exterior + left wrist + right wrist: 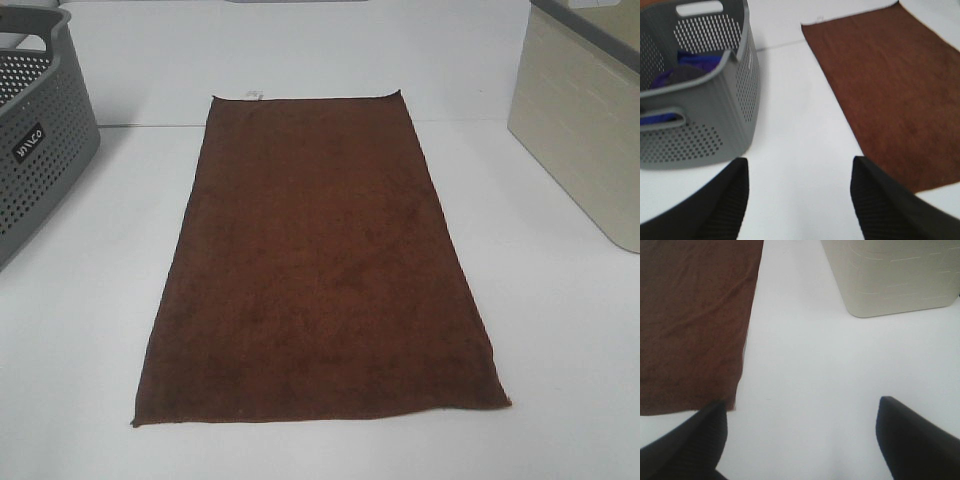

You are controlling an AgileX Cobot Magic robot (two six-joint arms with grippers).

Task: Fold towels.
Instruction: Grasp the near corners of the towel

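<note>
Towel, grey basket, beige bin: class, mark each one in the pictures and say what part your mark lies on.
towel (320, 260): exterior high view, middle of the spread cloth.
grey basket (700, 145): left wrist view, perforated outer wall.
beige bin (890, 275): right wrist view, side wall.

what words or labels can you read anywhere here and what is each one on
"...CO": white letters on a black label on the grey perforated basket; only the ending reads, the first letters are too blurred.
White tag at the far short edge of the reddish-brown towel: too small to read.
Beige bin: no text shows.
</note>
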